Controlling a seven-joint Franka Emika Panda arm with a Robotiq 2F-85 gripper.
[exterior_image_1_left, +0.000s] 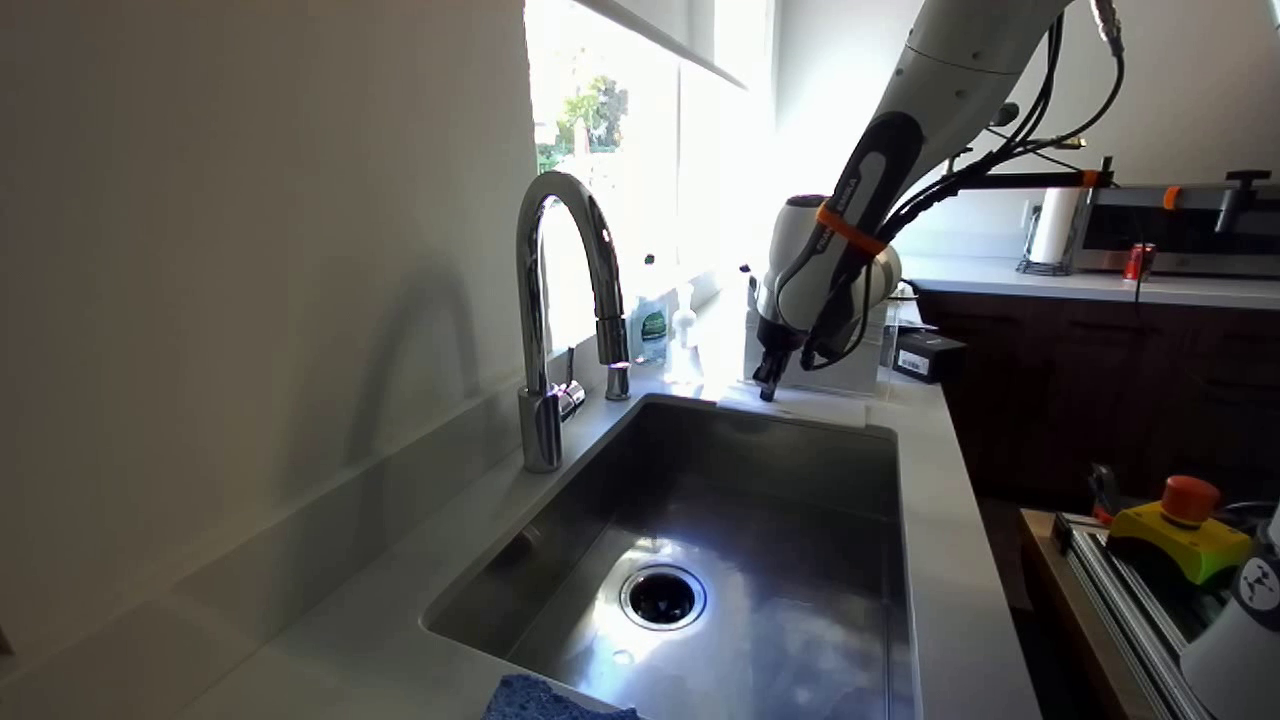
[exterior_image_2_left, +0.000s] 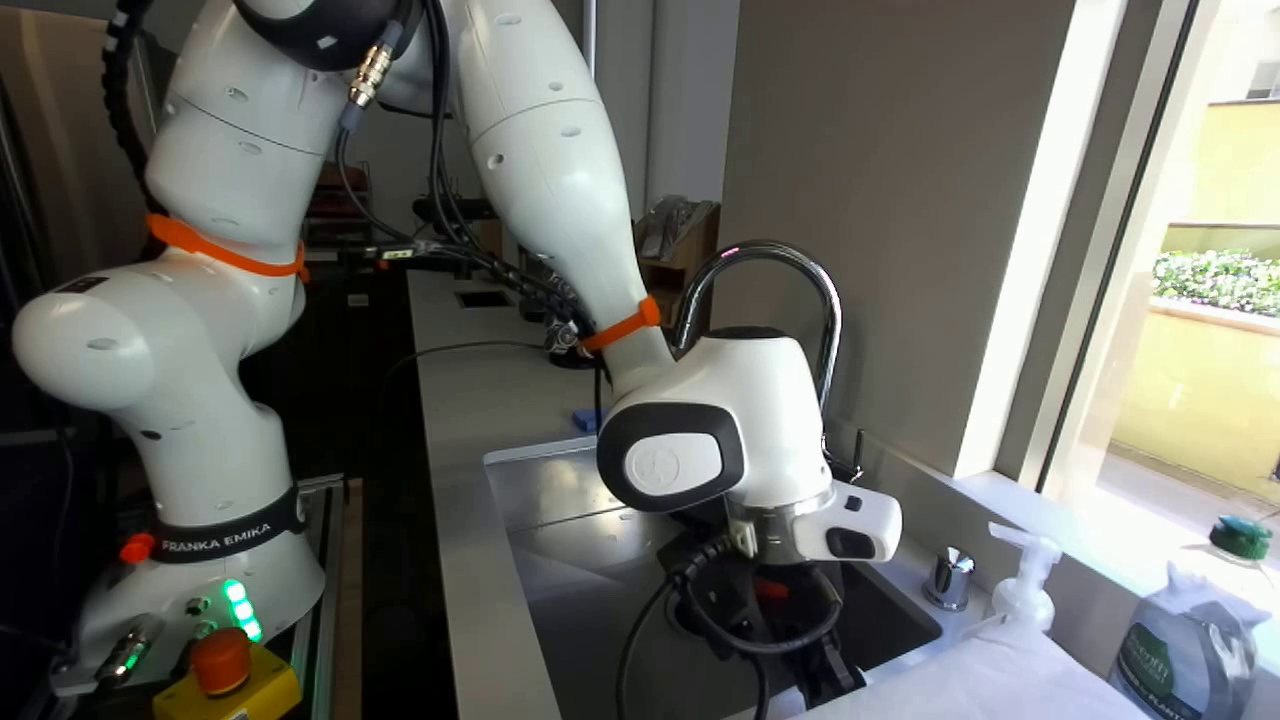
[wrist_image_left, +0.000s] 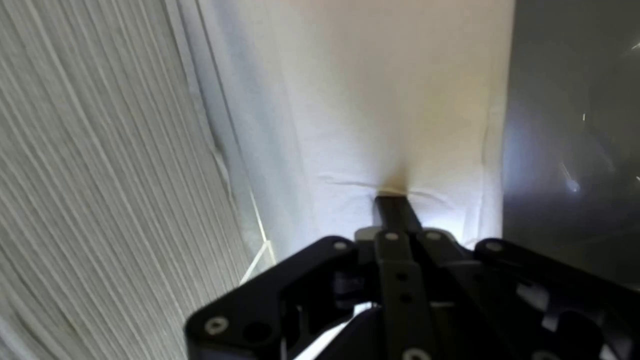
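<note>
Pale counter (exterior_image_1_left: 950, 560) — sink (exterior_image_1_left: 770, 600) — bright window (exterior_image_1_left: 650, 170)

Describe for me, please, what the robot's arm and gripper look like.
The arm is rounded and white, with dark joint covers, orange bands, black cables and a black base collar lettered FRANKA EMIKA in white. The gripper is black and angular, with slim fingers and round screw heads.
</note>
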